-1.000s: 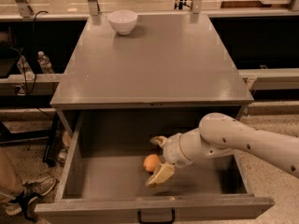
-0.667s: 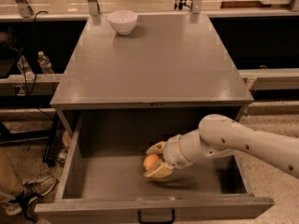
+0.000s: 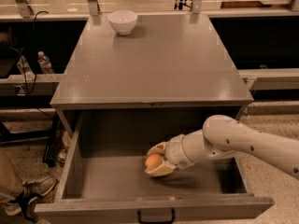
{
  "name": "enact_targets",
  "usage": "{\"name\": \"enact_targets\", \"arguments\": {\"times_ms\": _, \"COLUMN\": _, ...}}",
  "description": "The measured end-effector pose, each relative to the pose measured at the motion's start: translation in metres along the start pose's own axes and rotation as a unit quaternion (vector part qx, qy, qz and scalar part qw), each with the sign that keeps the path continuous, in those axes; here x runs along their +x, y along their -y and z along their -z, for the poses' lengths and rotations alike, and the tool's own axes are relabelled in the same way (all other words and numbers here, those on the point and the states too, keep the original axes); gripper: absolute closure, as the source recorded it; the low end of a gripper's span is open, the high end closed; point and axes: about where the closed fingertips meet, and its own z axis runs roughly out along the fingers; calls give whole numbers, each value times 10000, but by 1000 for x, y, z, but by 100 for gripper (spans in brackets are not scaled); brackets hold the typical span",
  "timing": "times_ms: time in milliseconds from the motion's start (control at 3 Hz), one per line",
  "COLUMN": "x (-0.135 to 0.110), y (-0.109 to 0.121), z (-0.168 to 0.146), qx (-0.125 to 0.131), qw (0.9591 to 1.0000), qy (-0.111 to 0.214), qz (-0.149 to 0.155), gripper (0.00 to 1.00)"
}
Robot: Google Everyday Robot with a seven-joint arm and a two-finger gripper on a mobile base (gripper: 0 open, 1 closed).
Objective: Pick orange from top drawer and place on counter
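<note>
- Gripper [image 3: 158, 161] sits low inside the top drawer [image 3: 72, 164], near the middle of its floor, its two fingers clasped around the orange [image 3: 152, 162], one above and one below.
- White arm [image 3: 243, 141] reaches in from the right over the drawer's right side.
- Drawer stands pulled open toward the near side, black handle [image 3: 156, 217] on its front panel.
- Counter [image 3: 154, 64] lies above and behind, with a white bowl [image 3: 123, 21] at its far left.
</note>
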Motion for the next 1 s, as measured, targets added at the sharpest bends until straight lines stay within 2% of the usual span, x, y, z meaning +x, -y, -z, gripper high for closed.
{"name": "enact_targets", "arguments": {"times_ms": 333, "x": -6, "y": 2, "z": 9, "qx": 66, "qw": 9998, "qy": 185, "qz": 49, "gripper": 100}}
{"name": "enact_targets", "arguments": {"times_ms": 667, "x": -15, "y": 6, "z": 24, "qx": 110, "qw": 9990, "qy": 415, "qz": 78, "gripper": 100}}
{"name": "enact_targets", "arguments": {"times_ms": 1000, "x": -32, "y": 12, "z": 56, "qx": 233, "qw": 9971, "qy": 691, "qz": 205, "gripper": 100}}
